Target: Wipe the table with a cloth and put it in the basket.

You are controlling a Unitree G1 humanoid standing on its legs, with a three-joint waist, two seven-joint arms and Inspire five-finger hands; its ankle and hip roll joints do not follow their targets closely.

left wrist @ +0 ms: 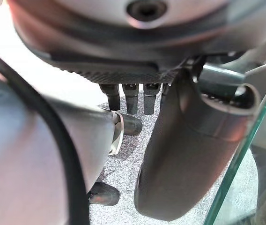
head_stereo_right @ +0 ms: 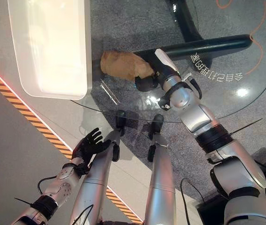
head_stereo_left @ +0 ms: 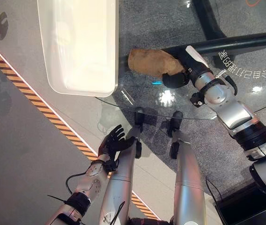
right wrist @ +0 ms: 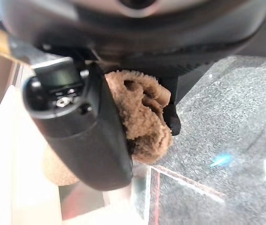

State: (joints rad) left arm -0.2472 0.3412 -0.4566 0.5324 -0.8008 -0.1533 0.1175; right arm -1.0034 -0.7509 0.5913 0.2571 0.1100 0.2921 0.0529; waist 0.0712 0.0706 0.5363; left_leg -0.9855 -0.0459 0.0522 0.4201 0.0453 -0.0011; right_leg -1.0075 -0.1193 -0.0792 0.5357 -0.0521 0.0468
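Brown fuzzy cloth (head_stereo_left: 154,62) is bunched in my right hand (head_stereo_left: 189,65), fingers and thumb curled round it, resting on the glass table (head_stereo_left: 245,89). The white basket (head_stereo_left: 77,47) sits just past the cloth's far end, so I'd guess wiping is about done and the drop-in is what's left. My right arm reaches forward over the glass, wrist bent toward the basket.

Right eye view: same deal; my left hand (head_stereo_right: 88,144) hangs low off the table edge, fingers spread, holding nothing.

Left wrist view: fingers (left wrist: 131,97) straight over the floor.

Right wrist view: the cloth is pinched under my thumb (right wrist: 84,140), basket rim right beyond.
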